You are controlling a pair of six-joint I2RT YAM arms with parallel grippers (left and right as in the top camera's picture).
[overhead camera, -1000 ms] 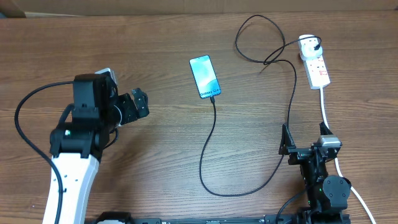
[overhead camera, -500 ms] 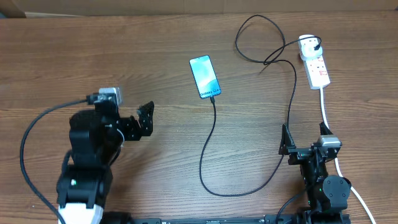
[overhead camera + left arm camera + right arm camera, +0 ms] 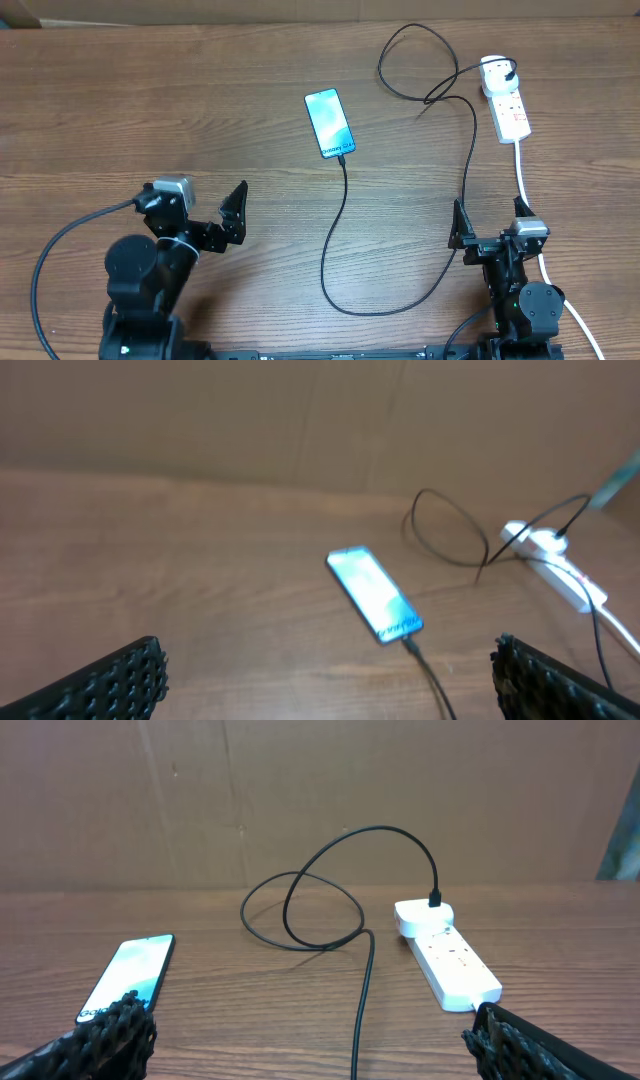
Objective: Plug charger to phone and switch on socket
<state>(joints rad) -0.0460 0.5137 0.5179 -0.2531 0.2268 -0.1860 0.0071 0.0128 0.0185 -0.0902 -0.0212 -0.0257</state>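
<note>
The phone (image 3: 330, 123) lies face up mid-table with a lit blue screen; it also shows in the left wrist view (image 3: 373, 593) and the right wrist view (image 3: 128, 977). The black charger cable (image 3: 345, 222) has its tip at the phone's near end, loops across the table, and its plug sits in the white socket block (image 3: 506, 103), also in the right wrist view (image 3: 447, 965). My left gripper (image 3: 236, 205) is open and empty, near the front left, well away from the phone. My right gripper (image 3: 490, 228) is open and empty at the front right, below the socket.
The socket's thick white lead (image 3: 522, 177) runs down past my right arm. A brown cardboard wall (image 3: 320, 790) stands behind the table's far edge.
My left arm has pulled back toward the front edge, away from the phone, with its gripper still open. The right arm, phone and cable have not moved.
</note>
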